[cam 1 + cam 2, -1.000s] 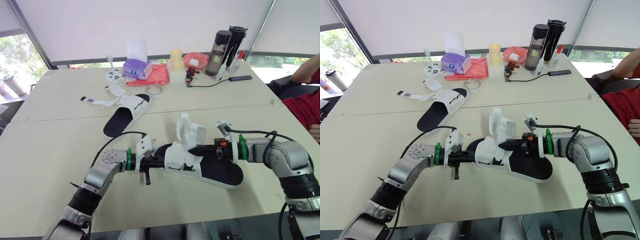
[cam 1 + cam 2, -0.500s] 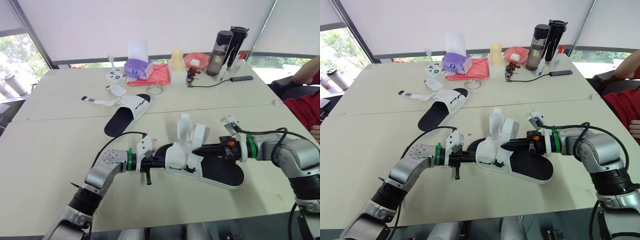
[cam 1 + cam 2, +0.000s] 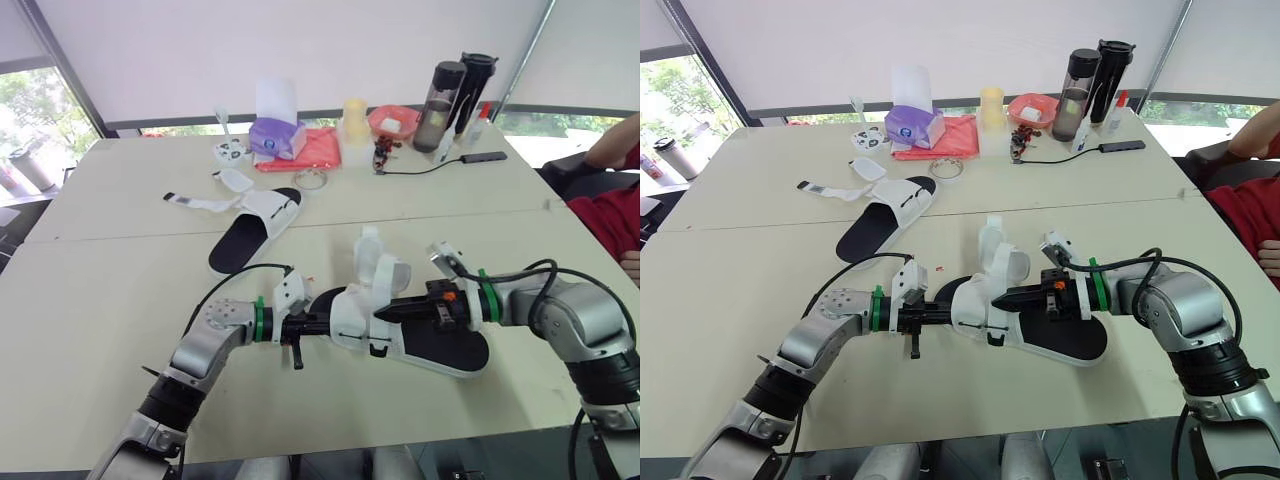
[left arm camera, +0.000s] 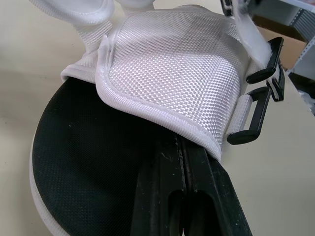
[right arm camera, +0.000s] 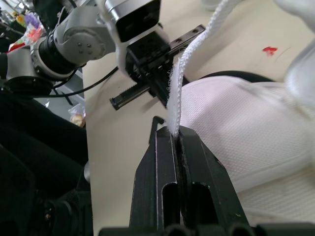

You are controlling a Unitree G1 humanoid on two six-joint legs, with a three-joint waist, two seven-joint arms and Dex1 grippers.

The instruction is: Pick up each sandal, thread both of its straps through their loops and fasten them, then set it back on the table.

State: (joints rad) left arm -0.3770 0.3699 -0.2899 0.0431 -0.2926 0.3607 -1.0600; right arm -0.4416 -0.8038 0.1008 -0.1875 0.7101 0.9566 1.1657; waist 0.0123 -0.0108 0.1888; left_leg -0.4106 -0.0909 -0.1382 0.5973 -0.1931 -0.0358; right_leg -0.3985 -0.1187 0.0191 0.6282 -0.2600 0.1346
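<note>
The near sandal [image 3: 440, 345], black sole with white straps, lies on the table in front of me. My left gripper [image 3: 312, 325] is shut on its toe end, its fingers [image 4: 172, 162] pinching the edge of the white woven upper [image 4: 172, 69]. Black plastic loops [image 4: 251, 110] hang at that upper's side. My right gripper [image 3: 385, 314] is shut on a white strap [image 5: 189, 61], held over the front upper close to the left gripper. Another strap [image 3: 368, 250] stands upright. The second sandal [image 3: 250, 235] lies farther left with its straps [image 3: 200, 203] spread open.
Along the far edge stand a purple tissue box [image 3: 273, 137], a red cloth [image 3: 310, 150], a red bowl [image 3: 392, 121], two dark bottles [image 3: 440, 92] and a black cable [image 3: 430, 163]. A person's red sleeve [image 3: 605, 215] is at the right edge.
My right gripper has moved left and slightly down with the strap, folding it lower over the front upper. The left gripper and the far sandal have not moved.
</note>
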